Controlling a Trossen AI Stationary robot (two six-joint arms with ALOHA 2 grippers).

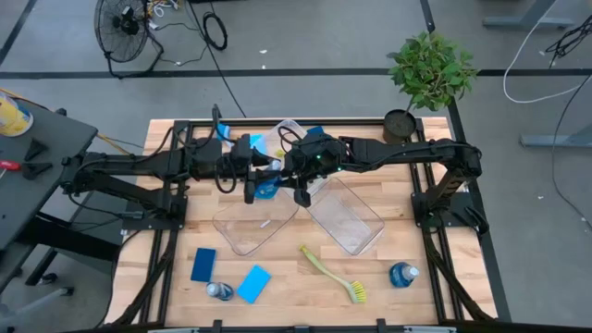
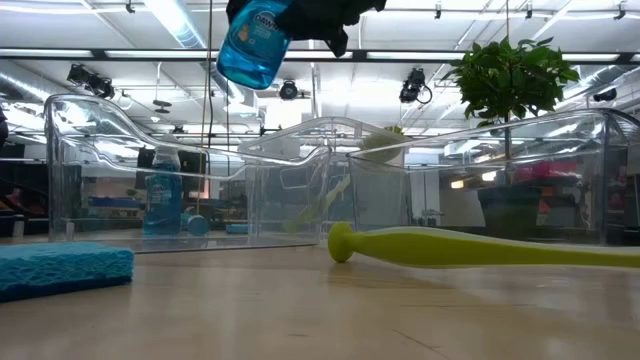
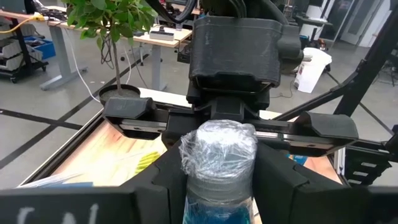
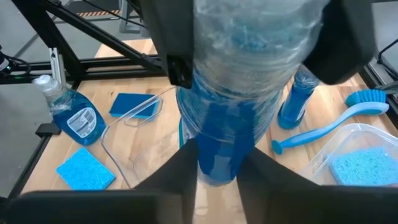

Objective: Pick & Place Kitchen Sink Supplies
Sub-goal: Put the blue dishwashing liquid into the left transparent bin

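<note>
A small clear bottle of blue liquid [image 1: 267, 186] is held in the air over the back of the table, above the far ends of the two front clear bins, and it is gripped from both sides at once. The left gripper [image 1: 252, 178] is closed on its wrapped cap end, as is shown in the left wrist view, where the dark fingers [image 3: 155, 186] are pressed against the neck. The right gripper [image 1: 298, 176] is closed narrowly on the other end of the body, with its fingers [image 4: 186, 171] set against the plastic. Such a double hold is best read as a handover, so that the bottle can be passed to the arm better placed for one of the bins; which arm is to keep it cannot be judged. The left bin [image 1: 231, 237] and the right bin [image 1: 367, 231] are angled towards each other, so either can be reached from here. Some of the rest is left lying on the near half of the table: a yellow-green brush [image 1: 333, 275], a dark-blue sponge [image 1: 203, 264], a light-blue sponge [image 1: 253, 283] and two more bottles [image 1: 220, 290] [image 1: 403, 274].
</note>
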